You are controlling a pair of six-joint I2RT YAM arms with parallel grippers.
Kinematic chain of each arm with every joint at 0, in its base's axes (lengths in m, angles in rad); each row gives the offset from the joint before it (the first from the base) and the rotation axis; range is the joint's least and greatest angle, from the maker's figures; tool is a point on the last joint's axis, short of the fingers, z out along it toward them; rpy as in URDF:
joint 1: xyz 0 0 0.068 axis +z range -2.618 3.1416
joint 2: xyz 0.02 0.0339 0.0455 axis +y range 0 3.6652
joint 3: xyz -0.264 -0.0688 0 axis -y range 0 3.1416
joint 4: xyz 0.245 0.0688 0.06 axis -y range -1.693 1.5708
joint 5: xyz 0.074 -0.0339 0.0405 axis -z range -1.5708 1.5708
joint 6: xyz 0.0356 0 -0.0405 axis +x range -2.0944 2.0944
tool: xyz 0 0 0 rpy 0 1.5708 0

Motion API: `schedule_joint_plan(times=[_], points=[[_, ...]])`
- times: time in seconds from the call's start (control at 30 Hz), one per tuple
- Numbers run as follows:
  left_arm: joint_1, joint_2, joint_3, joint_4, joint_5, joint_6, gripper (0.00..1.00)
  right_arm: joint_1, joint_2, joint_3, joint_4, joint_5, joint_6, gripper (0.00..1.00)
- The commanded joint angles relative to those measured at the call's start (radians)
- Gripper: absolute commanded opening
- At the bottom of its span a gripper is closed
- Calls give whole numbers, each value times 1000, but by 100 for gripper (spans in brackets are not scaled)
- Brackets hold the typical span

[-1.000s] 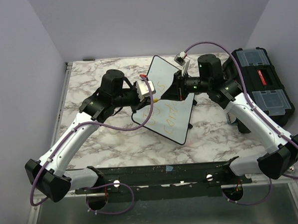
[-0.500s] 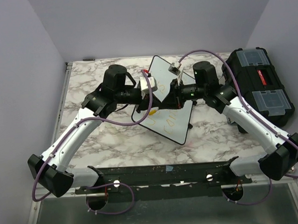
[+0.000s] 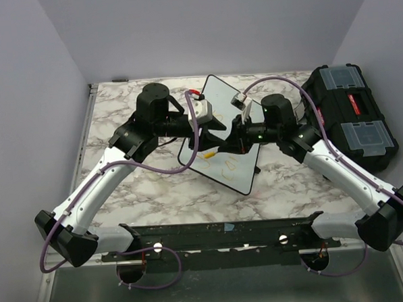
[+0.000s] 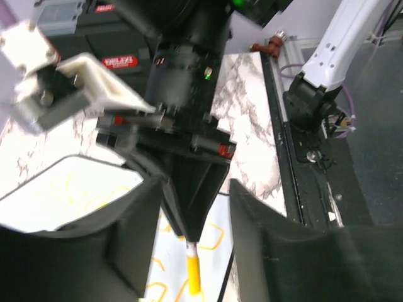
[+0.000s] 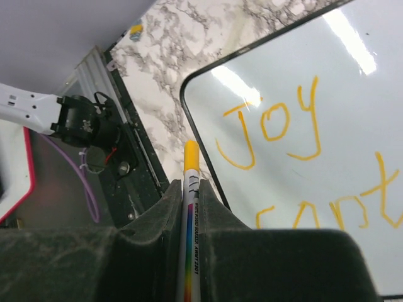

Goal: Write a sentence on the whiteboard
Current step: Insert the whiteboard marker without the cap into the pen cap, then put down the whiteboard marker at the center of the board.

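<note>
Right gripper (image 5: 187, 194) is clamped on the marker (image 5: 191, 160), whose yellow end protrudes ahead of it. Left gripper (image 4: 194, 192) is spread wide and empty, its jaws flanking that end. The board (image 5: 340, 69) with the sentence (image 5: 277, 126) lies below and ahead of the right gripper.

Hazard: off-centre closure could lever the marker loose or drag it across the lettering.

Only the right wrist view shows legible writing. Only the left wrist view shows marker alignment between the open jaws.

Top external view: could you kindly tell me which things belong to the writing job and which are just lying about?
Job: whiteboard, sentence, yellow marker, right gripper holding it.
Lying about: black toolbox.
</note>
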Motion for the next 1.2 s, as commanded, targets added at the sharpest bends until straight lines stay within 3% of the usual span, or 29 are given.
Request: schedule_joint_plan(times=[0.0, 0.07, 0.13, 0.37, 0.43, 0.6, 0.77, 0.9, 1.17], points=[[9, -69, -95, 100, -111, -44, 55, 2, -76, -56, 17, 150, 25, 1], [15, -94, -137, 144, -168, -68, 66, 3, -105, -79, 15, 213, 36, 1], [21, -111, -164, 177, -222, -95, 98, 3, -136, -103, 15, 301, 54, 1], [50, -110, -193, 225, -359, -248, 98, 3, -231, -182, 17, 722, 147, 1], [71, -76, -157, 181, -417, -351, 99, 3, -253, -208, 24, 844, 182, 1], [149, 48, -27, 7, -413, -444, 98, 1, -291, -304, 57, 1111, 284, 1], [192, -7, -148, 136, -450, -520, 98, -16, -305, -429, 103, 1322, 387, 1], [211, -57, -209, 170, -542, -526, 98, -59, -330, -541, 171, 1390, 471, 1], [239, -152, -314, 208, -650, -518, 99, -165, -323, -741, 373, 1316, 547, 1]])
